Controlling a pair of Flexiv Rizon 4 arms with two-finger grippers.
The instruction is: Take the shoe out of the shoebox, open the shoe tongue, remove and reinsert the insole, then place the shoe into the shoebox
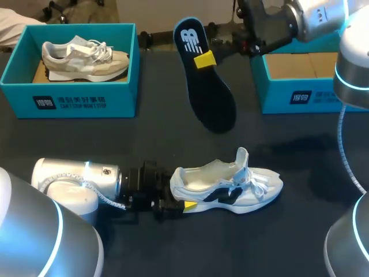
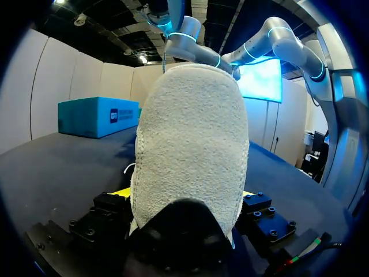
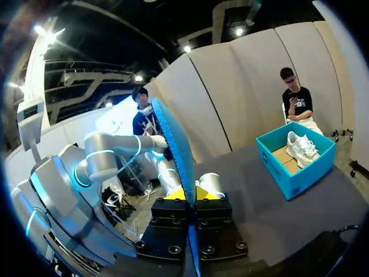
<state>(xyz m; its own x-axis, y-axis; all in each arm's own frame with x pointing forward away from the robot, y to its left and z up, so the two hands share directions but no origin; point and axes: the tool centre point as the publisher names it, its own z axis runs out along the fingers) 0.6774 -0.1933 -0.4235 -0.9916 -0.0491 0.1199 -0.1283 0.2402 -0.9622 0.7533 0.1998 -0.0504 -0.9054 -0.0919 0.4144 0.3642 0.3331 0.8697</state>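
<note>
Insole (image 1: pixel 211 99) (white logo (image 1: pixel 188 39) at heel) pinched by right hand (image 1: pixel 204 60), left hand (image 1: pixel 181 201) clamping shoe (image 1: pixel 230 186) heel

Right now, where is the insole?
In the head view the insole is held up by the right tool, between the left shoebox and right shoebox, beyond the white shoe.

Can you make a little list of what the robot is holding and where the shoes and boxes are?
left jaws: shut on the heel of the white shoe
white shoe: lying on the table, tongue up
right jaws: shut on the insole
insole: out of the shoe, held up in the air above the table
left box: has a beige shoe inside
right box: no shoe in the part that shows
not yet done: insole back in, shoe into a box
</note>
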